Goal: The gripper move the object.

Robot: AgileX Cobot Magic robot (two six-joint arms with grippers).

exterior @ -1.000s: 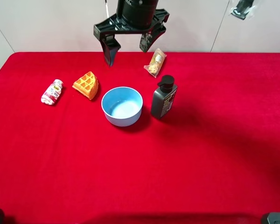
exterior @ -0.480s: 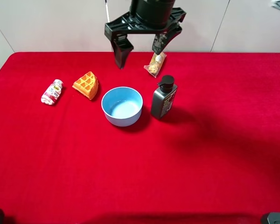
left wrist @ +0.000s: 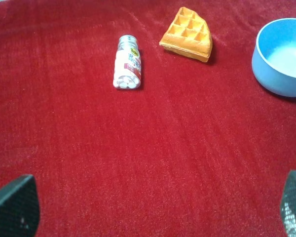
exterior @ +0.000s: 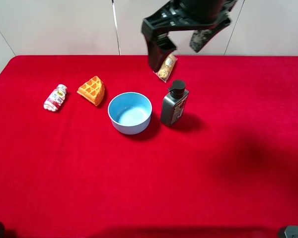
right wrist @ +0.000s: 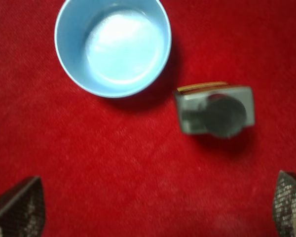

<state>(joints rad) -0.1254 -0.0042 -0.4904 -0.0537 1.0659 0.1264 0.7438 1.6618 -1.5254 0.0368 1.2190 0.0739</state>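
Note:
The light blue bowl (exterior: 130, 112) stands upright and empty in the middle of the red table. It also shows in the right wrist view (right wrist: 113, 46) and at the edge of the left wrist view (left wrist: 282, 63). My right gripper (exterior: 181, 47) hangs open and empty high above the back of the table, over the snack packet and the pump bottle; its fingertips (right wrist: 17, 208) frame the wrist view. My left gripper (left wrist: 153, 210) is half open and empty, high over the table, apart from the bowl; it does not show in the exterior view.
A dark grey pump bottle (exterior: 174, 103) stands just right of the bowl. A waffle wedge (exterior: 92, 90) and a small pink bottle (exterior: 55, 97) lie to its left. A snack packet (exterior: 165, 67) lies behind. The red cloth (exterior: 188, 188) covers the table.
My right gripper has moved to the right and slightly up, from above the bowl's back side to above the packet and pump bottle. The objects have not moved.

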